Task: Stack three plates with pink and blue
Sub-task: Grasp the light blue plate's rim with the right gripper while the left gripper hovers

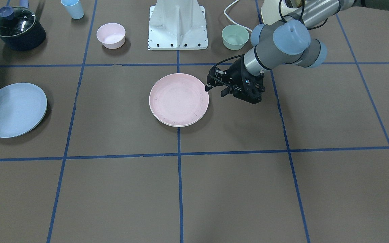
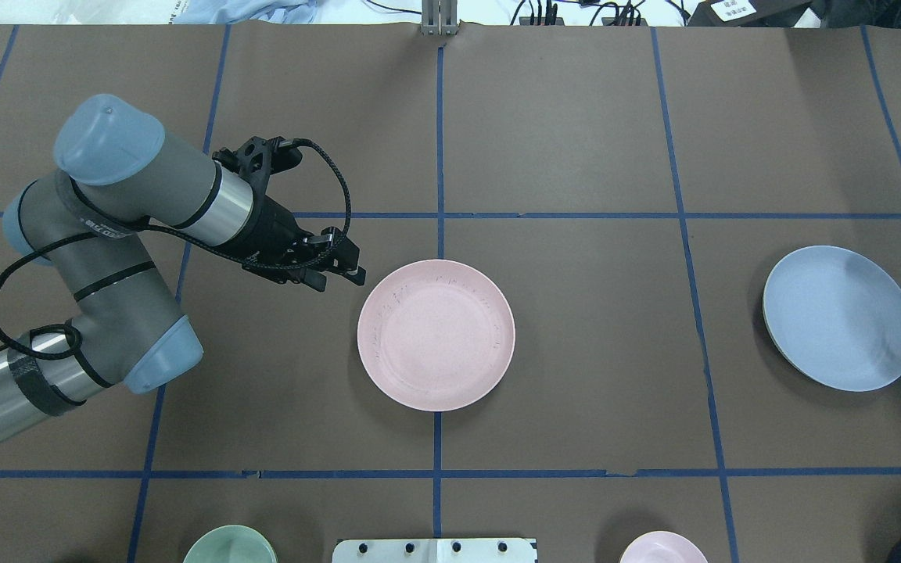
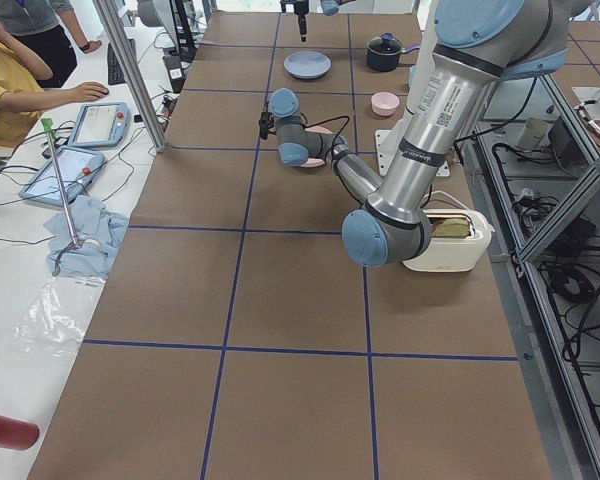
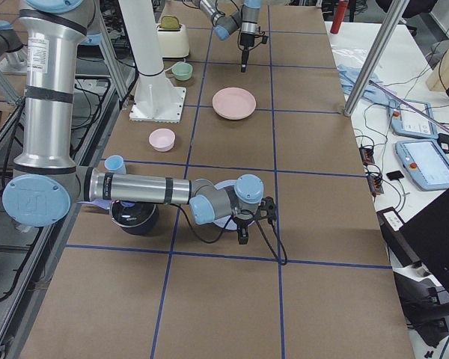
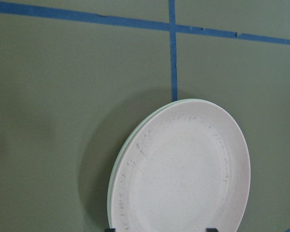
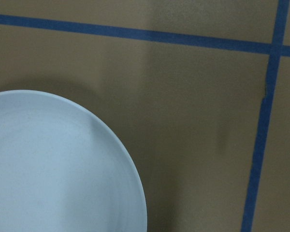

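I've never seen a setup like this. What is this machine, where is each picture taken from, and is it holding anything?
These are two robot arms at a brown table. Four fixed cameras watch: one across the table, one above and behind the robot, one at each end; two more ride on the wrists. A pink plate sits on a paler plate in the middle; a blue plate lies apart, toward the robot's right. A pink bowl, a green bowl, a cup and a lidded pot stand on the robot's side. The left gripper is open and empty beside the pink plate. The right gripper is by the blue plate; whether it is open I cannot tell.
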`<control>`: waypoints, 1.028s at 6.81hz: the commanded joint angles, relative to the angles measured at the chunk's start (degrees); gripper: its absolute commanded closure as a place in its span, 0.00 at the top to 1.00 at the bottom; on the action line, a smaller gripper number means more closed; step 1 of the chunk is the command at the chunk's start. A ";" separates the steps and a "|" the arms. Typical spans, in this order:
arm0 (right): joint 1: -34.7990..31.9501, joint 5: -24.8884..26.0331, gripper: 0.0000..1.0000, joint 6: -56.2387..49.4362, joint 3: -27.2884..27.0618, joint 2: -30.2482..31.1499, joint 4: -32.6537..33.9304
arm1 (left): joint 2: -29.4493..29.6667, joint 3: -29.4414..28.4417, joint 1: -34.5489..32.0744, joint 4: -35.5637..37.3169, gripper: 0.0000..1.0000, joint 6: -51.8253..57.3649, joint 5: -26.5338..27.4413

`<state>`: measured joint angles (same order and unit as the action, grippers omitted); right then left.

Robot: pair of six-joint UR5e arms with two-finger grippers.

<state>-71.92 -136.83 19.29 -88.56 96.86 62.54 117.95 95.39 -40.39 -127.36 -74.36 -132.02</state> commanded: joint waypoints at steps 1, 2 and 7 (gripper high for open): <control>3.09 0.16 0.99 10.46 3.65 -0.10 -11.71 | -0.18 0.23 -0.22 0.00 0.69 0.00 0.18; 3.36 0.25 0.98 10.68 3.65 -0.10 -12.09 | -0.18 0.23 -0.31 0.00 0.69 0.00 0.36; 5.74 0.34 0.96 10.59 5.67 -0.27 -12.18 | -0.27 0.41 -0.75 0.09 0.70 -0.09 0.36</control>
<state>-66.47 -136.52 29.95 -83.76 96.66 50.43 117.70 95.72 -41.04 -127.29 -74.44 -131.66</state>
